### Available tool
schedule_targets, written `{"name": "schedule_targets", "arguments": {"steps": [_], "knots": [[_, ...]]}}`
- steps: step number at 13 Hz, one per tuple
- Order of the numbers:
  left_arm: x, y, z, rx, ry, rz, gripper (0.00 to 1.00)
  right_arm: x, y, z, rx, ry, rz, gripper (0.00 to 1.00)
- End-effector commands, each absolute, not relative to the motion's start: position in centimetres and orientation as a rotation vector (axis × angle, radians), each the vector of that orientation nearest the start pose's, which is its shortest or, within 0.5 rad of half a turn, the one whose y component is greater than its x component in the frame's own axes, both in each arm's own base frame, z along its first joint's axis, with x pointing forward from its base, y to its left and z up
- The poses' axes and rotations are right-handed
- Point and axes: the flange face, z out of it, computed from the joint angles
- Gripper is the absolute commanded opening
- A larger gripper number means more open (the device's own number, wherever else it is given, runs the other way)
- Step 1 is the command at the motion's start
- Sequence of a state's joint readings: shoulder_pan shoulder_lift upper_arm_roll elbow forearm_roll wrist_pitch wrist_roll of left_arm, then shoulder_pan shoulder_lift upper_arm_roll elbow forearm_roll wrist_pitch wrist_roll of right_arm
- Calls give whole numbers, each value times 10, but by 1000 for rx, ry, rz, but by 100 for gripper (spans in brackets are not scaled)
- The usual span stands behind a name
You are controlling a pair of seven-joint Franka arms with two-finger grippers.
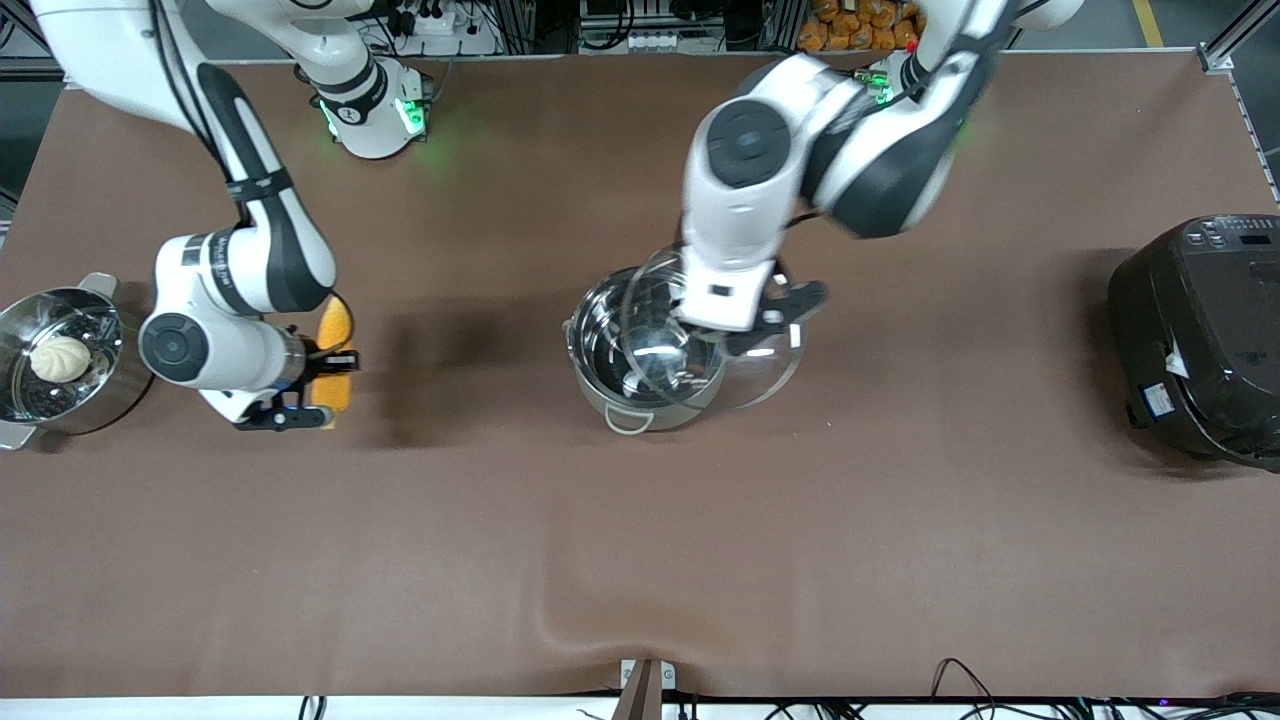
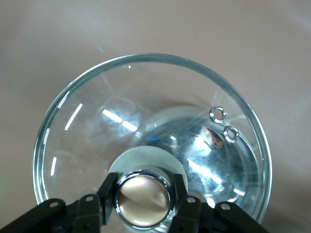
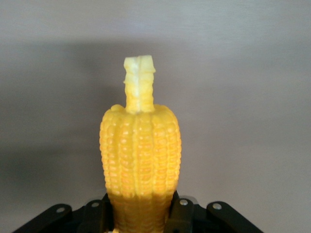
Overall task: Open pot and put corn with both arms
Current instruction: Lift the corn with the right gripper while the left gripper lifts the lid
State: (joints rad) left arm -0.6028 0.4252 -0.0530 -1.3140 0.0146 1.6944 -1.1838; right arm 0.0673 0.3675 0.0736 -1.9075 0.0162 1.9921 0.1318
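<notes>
Left gripper (image 2: 143, 213) clamped on knob of lid (image 1: 745, 345), lid raised, tilted over open pot (image 1: 640, 350) mid-table. Right gripper (image 3: 141, 213) closed on corn (image 1: 335, 365), near steamer pan (image 1: 45, 400). Step: lid off, corn gripped. Next: carry corn over pot, release inside.

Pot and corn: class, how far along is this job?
Done: the lid is off the pot, held by its knob in the left gripper. In hand: the right gripper grips the corn. Left: putting the corn into the pot.
</notes>
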Motion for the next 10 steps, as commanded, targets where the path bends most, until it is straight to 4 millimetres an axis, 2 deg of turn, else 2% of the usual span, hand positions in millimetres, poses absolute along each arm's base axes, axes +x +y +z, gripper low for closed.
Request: {"name": "schedule_targets", "arguments": {"steps": [1,2,4,6,7,9,10], "knots": [[566,-335,516,-3026,-684,73,0,590,142,324,-3093,119,461,0],[579,-307,514,-3032,-649,83,0,586,172,334,-3099,103,458,0],[604,-249,496,-3035,-564,134,0,577,246,358,-3107,102,421,0],[621,-194,465,-3049,-484,164,0,561,326,373,-3117,27,353,0],[626,-169,445,-3062,-437,169,0,550,359,375,-3123,-16,333,0],[626,-133,401,-3078,-383,174,0,535,403,379,-3129,-73,297,0],[623,-125,379,-3076,-373,167,0,524,426,378,-3131,-128,284,0]]}}
